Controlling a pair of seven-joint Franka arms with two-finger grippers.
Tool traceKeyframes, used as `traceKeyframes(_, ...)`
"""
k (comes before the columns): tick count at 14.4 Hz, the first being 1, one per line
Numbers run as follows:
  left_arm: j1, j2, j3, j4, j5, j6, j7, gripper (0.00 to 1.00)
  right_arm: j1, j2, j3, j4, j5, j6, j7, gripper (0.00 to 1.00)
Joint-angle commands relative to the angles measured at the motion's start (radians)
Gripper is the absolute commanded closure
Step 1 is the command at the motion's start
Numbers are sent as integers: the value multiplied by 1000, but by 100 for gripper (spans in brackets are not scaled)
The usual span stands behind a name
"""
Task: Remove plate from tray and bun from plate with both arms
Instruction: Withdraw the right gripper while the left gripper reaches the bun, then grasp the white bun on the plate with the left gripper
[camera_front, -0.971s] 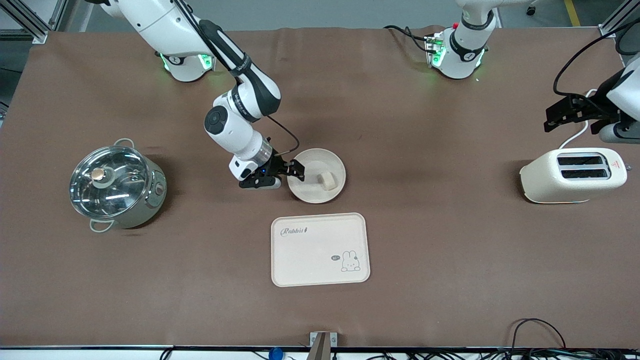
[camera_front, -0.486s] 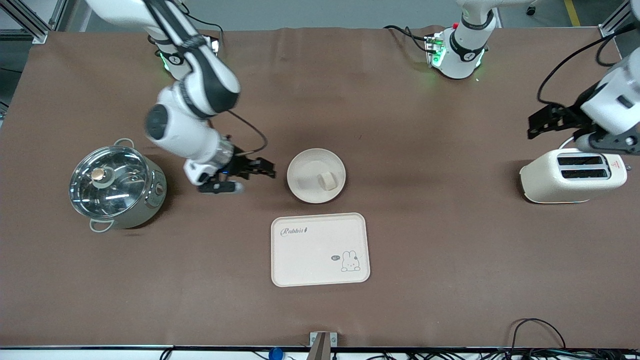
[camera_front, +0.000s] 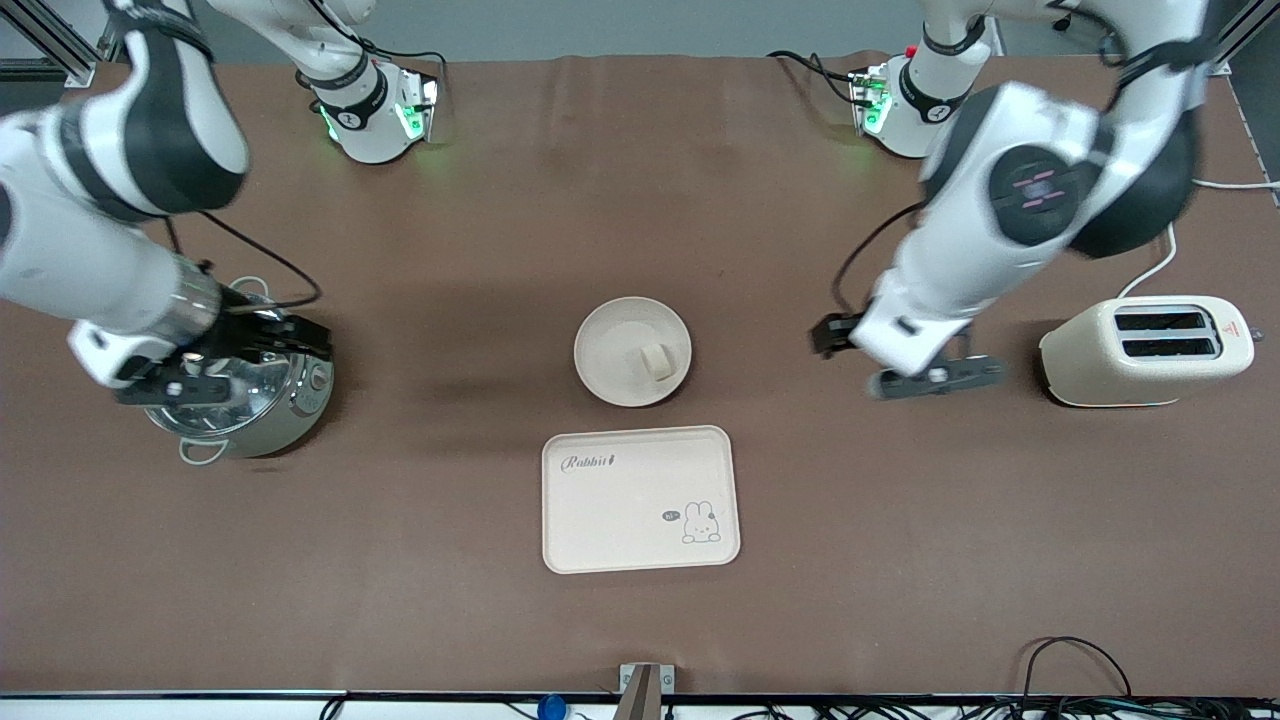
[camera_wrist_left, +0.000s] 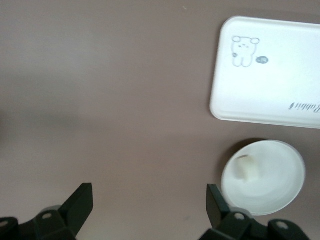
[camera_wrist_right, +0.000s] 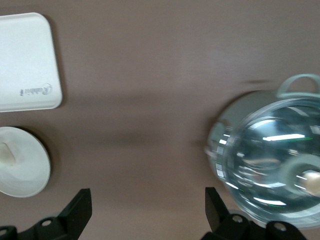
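Front view shows the plate (camera_front: 632, 351) already off the tray (camera_front: 640, 499), sitting at the tray's twelve o'clock on the table, with the bun (camera_front: 653, 359) in it while the tray is bare. Left gripper (camera_front: 900, 365), spread and empty, hangs at the plate's three o'clock; it should descend straight over the bun and pinch gently. Right gripper (camera_front: 235, 352), also spread, hovers over the lidded pot (camera_front: 235, 375).

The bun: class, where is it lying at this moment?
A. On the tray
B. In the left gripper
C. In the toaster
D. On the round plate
D. The bun sits on the plate, which rests on the table, farther from the front camera than the tray.
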Motion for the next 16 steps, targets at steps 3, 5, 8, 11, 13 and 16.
traceKeyframes(3,-189,189,4,28,15,212,-326,0,1,-88,-105,89,-97,-138,-181,0)
traceKeyframes(5,-234,259,4,28,20,296,-442,0,-16,-119,-142,97,-110,-161,-214,0)
traceKeyframes(8,-304,348,12,28,63,381,-609,1,33,-147,-249,96,-110,-162,-267,0)
traceKeyframes(11,-331,395,12,27,106,413,-700,4,24,-164,-259,89,-108,-193,-255,0)
traceKeyframes(13,-332,426,12,28,114,416,-755,9,35,-178,-257,92,-108,-201,-255,0)
traceKeyframes(16,-338,437,12,27,114,439,-770,24,52,-173,-251,99,-97,-199,-251,0)
